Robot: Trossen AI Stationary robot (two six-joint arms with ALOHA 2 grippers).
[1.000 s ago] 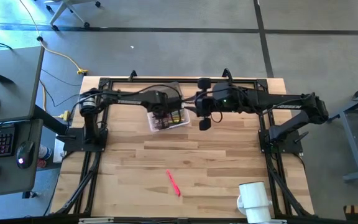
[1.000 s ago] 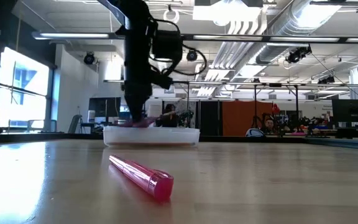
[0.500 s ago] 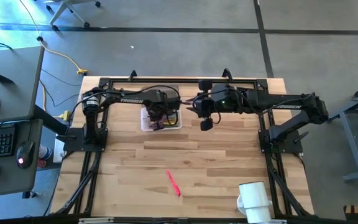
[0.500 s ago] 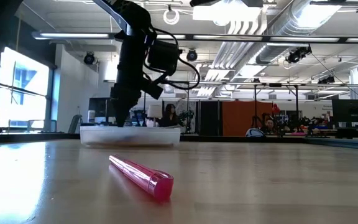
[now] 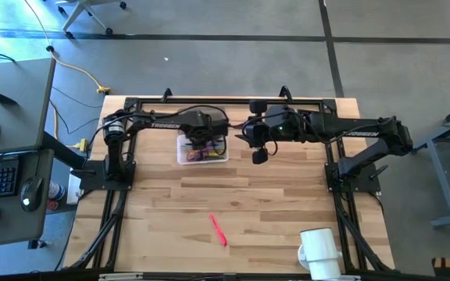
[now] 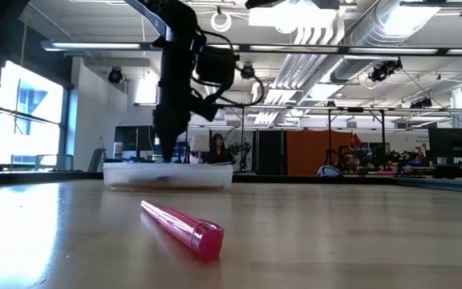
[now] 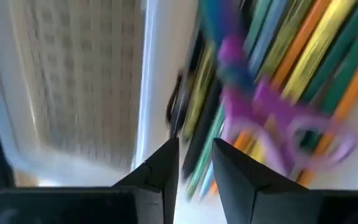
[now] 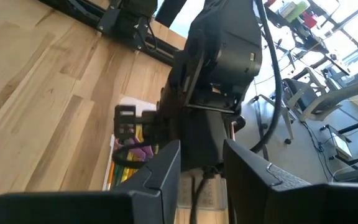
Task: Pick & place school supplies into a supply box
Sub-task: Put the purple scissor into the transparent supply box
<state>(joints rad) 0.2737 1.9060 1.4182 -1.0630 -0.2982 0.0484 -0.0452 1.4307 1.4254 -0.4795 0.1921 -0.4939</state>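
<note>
Left gripper [image 7: 196,163], fingers a narrow gap apart and holding nothing, hangs over the supply box [image 5: 202,150] above purple scissors [image 7: 278,118]; right gripper [image 8: 201,163] likewise slightly parted, empty

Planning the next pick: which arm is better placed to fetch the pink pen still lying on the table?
Neither is close; slightly the left. The pink pen lies nearer the left gripper above the supply box than the right gripper.
</note>
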